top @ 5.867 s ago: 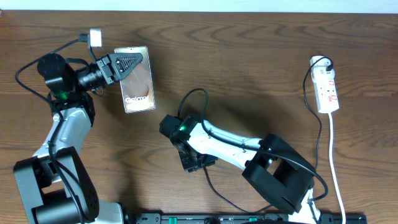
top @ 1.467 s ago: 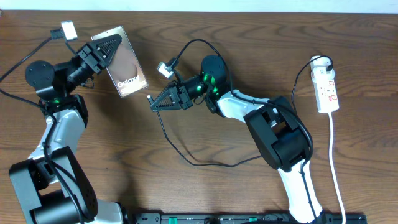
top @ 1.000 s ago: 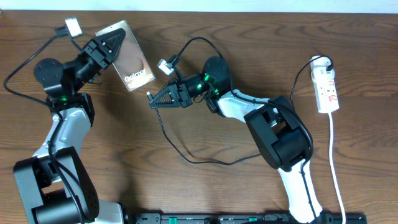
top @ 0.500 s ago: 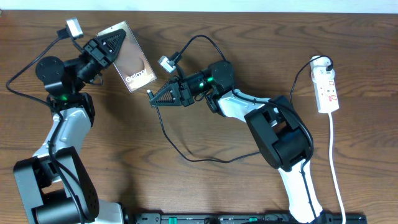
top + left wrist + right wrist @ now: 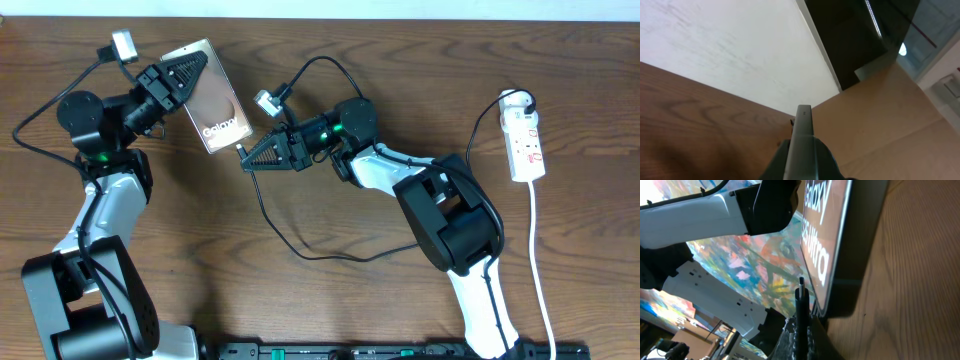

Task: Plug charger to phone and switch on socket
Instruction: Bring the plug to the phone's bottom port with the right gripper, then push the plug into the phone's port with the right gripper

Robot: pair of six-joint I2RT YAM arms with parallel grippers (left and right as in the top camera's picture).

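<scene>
In the overhead view the phone (image 5: pixel 215 105) is at the back left, face up and tilted, its lower end towards the middle of the table. My left gripper (image 5: pixel 186 74) is shut on its upper end. The left wrist view shows only the phone's thin edge (image 5: pixel 801 142) clamped between the fingers (image 5: pixel 826 159). My right gripper (image 5: pixel 248 158) is shut on the charger's black plug tip (image 5: pixel 240 152), just off the phone's lower end. In the right wrist view the plug tip (image 5: pixel 801 296) stands close beside the phone (image 5: pixel 840 250); I cannot tell if they touch. The socket (image 5: pixel 526 145) lies far right.
The charger's black cable (image 5: pixel 300 250) trails in a loop across the middle of the table, under the right arm. The socket's white cord (image 5: pixel 535 260) runs down the right side towards the front edge. A white wall borders the table's far edge.
The right arm has come up from the front middle with the plug tip to the phone's lower end. The left gripper has carried the phone back-left and tilted it, lately shifting it slightly right.
</scene>
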